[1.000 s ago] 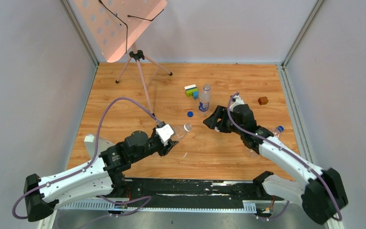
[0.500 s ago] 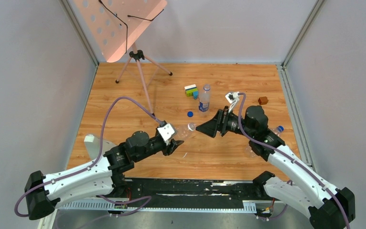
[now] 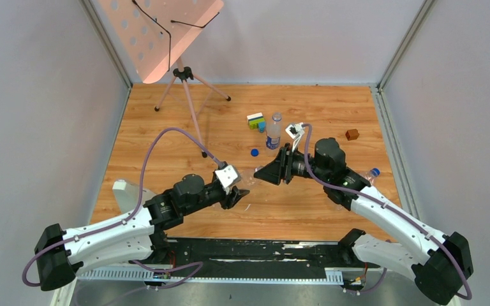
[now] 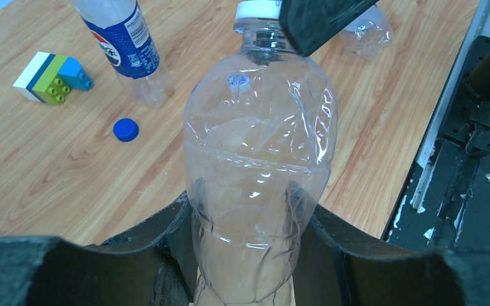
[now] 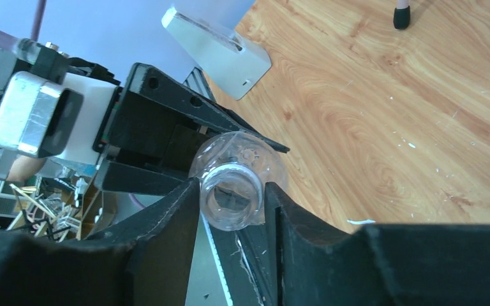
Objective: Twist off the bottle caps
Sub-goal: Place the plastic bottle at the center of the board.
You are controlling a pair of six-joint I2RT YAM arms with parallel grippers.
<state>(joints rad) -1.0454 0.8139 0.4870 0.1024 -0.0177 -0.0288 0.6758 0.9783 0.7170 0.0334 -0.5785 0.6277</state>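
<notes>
my left gripper (image 3: 243,192) was clamped round the lower body of the unlabelled bottle (image 4: 258,159), which filled the middle of the left wrist view, its neck toward the top edge. my right gripper (image 5: 233,194) had its fingers pressed on either side of the white cap (image 4: 254,8). a loose blue cap (image 4: 126,129) lay at left, below the labelled bottle (image 4: 127,48) in the upper left.

Bright even light, soft shadows, sharp

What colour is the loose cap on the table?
The loose cap is dark blue; left wrist view.
</notes>
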